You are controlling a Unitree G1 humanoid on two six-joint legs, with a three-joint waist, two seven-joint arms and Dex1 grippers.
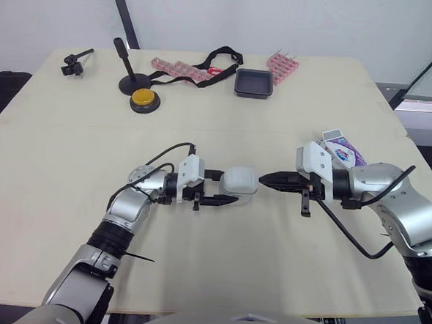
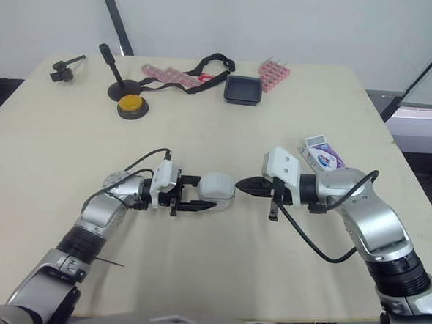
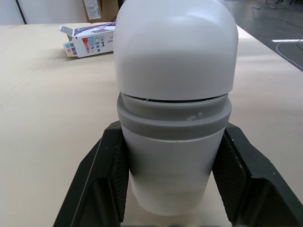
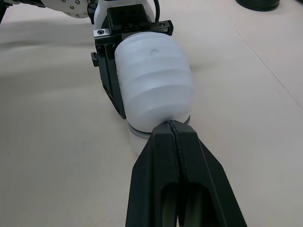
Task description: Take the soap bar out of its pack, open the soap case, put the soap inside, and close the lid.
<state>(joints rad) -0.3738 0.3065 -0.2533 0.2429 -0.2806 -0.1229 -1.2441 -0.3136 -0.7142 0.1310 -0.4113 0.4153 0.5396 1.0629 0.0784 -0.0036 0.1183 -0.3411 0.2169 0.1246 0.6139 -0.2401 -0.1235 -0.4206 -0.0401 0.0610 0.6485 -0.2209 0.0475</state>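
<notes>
- Left eye view: the case [image 1: 239, 182] is held low at the middle of the bench [image 1: 195, 263]. It is clamped side to side by the left tool [image 1: 230, 188], so that its free side is offered to the right tool [image 1: 268, 180], whose fingers are pressed together. The pack [image 1: 341, 149] is seen well apart, beside the right arm.
- Left wrist view: the case's long axis is seen standing upright across the fingers [image 3: 106, 175], with the rounded end up. A thin seam is shown above a grey band.
- Right wrist view: the joined tip is set against the case's side at the grey rim, probably to work the lid. Whether soap is inside cannot be told.
</notes>
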